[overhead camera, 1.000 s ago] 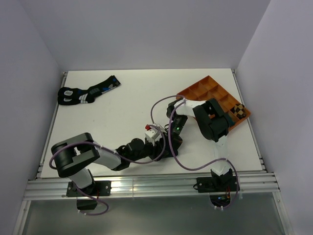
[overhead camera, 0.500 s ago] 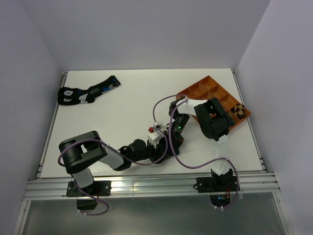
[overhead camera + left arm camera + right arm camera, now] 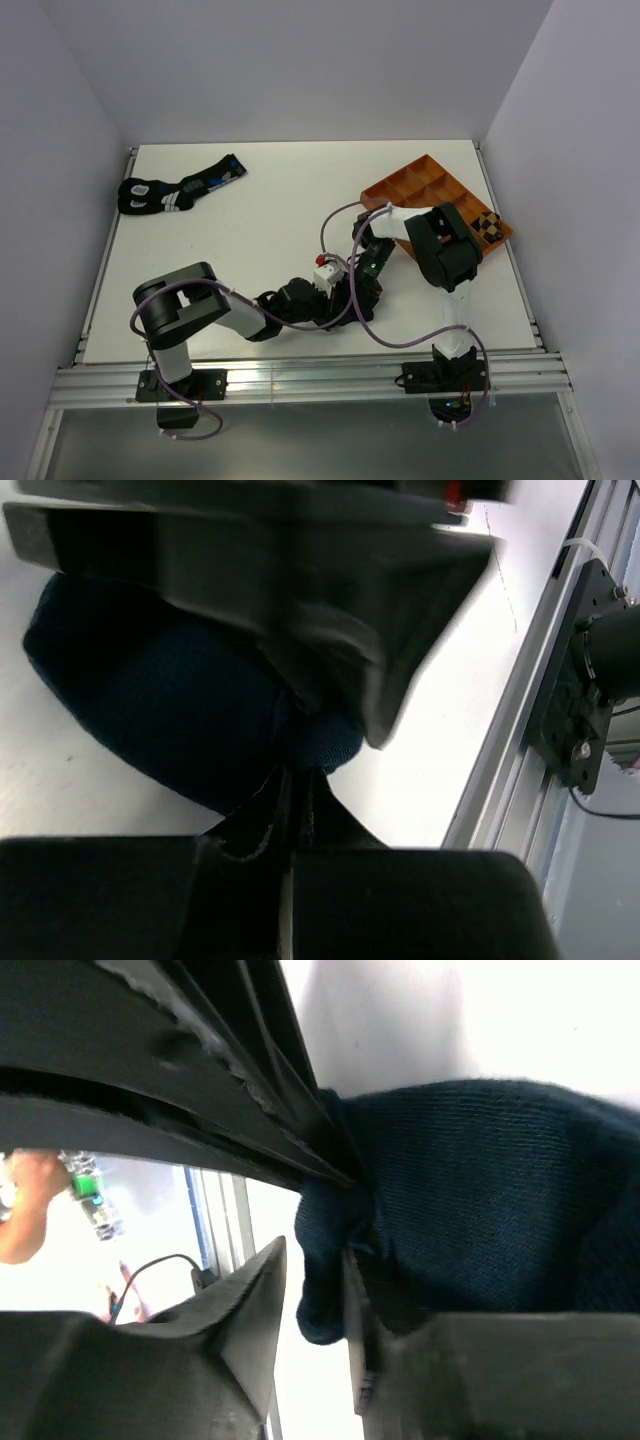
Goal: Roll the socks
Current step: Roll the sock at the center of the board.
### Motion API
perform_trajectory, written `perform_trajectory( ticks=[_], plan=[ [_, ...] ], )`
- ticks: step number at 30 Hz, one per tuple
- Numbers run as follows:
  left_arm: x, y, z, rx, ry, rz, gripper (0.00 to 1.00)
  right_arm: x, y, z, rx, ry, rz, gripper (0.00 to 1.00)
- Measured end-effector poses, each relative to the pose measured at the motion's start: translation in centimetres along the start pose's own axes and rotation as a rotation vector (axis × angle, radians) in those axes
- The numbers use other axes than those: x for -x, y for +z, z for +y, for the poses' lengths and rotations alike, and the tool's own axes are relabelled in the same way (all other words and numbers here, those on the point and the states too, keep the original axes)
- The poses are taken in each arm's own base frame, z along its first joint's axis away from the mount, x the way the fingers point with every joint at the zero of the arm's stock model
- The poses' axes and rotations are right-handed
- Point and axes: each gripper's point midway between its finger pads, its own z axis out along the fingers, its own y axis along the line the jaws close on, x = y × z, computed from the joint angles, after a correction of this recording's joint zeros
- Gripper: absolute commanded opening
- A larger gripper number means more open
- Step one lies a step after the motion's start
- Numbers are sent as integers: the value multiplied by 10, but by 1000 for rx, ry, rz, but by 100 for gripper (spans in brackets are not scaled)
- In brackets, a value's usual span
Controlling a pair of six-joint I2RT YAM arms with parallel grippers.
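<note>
Left pincer just clenched on plain dark navy fabric sock; right pincer just released, fabric loose between tips. Likely grip handover mid-roll.

You can read no text, label or number anywhere: the navy sock is plain knit, and the black socks' markings are too small to tell.

We see a white counter enclosed on the left, far and right sides by plain pale walls. Aluminium rails run along its near edge. Lighting is even, with soft shadows only.
</note>
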Motion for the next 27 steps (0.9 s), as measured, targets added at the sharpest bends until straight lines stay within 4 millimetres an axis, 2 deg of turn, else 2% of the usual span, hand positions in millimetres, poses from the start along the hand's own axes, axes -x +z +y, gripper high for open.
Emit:
perform_trajectory(
  ticks=[4,10,13,18,22,27],
  plan=[
    [2,10,-3,7,-50,35,0,-5,-5,4,-83,9,-7,46],
    [8,14,-8,6,-117,63,0,-7,-20,-8,-277,66,-67,51],
    [8,10,-1,12,-191,77,0,-2,-34,-19,-378,58,-120,52],
    [1,1,7,19,-336,129,0,12,-73,-34,-533,-15,-248,53],
    [-4,-8,7,-11,-428,163,0,10,-87,-31,-607,-69,-293,53],
    [-11,-20,4,-60,-535,236,0,-3,-81,-15,-656,-181,-295,56]
  ],
)
